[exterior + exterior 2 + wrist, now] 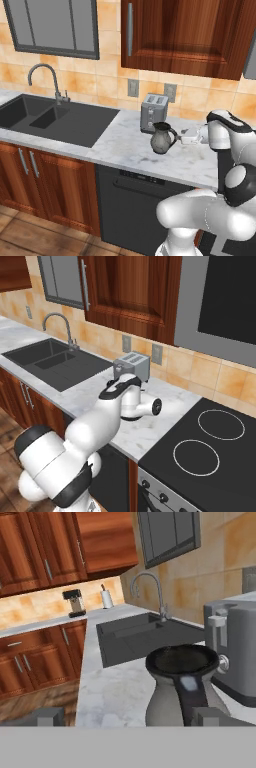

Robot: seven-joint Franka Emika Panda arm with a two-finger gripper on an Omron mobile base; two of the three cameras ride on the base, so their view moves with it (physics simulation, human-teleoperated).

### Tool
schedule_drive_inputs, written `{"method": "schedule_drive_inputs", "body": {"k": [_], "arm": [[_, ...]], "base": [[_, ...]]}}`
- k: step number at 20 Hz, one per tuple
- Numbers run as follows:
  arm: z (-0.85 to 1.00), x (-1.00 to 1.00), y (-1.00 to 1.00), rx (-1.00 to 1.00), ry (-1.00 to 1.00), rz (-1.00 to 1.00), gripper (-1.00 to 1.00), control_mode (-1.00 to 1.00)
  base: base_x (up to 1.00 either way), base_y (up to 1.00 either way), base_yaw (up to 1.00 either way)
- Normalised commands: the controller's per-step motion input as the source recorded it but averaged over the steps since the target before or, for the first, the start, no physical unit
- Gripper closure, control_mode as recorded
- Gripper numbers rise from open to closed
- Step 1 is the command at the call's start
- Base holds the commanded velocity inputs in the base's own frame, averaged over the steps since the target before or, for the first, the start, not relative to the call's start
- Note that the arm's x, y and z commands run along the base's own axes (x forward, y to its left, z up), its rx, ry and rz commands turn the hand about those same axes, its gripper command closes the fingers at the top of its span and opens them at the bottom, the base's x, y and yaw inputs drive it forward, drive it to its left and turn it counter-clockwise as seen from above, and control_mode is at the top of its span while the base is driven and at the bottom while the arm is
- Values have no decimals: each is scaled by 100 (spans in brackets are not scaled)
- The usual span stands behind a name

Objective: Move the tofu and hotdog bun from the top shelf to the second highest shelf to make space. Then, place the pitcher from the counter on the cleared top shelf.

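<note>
The pitcher (161,138) is a mottled grey jug with a dark rim, standing upright on the counter (125,147) in front of the toaster. My gripper (181,138) is just to its right at handle height, open and holding nothing. In the hand view the pitcher (172,699) is close, right of centre, with its dark handle turned toward me. The gripper (129,717) has its fingertips (47,716) spread wide, and the jug's body lies between them toward the right one. The tofu, the hotdog bun and the top shelf are out of view.
A boxy silver toaster (153,112) stands right behind the pitcher against the tiled wall. The black sink (55,120) with its faucet (47,80) lies to the left. A black stovetop (210,441) adjoins the counter on the right. Wood cabinets hang above.
</note>
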Motion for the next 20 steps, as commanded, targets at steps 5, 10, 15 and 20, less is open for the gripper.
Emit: {"method": "schedule_drive_inputs", "body": {"k": [5,10,15,20], "arm": [[-1,38,-7,0,0,0,-100,-100],[-4,36,-9,0,0,0,-100,-100],[-14,28,-11,0,0,1,-100,-100],[-30,22,-2,0,0,4,-100,-100]], "base": [[0,0,0],[0,0,0],[0,0,0],[0,0,0]]}}
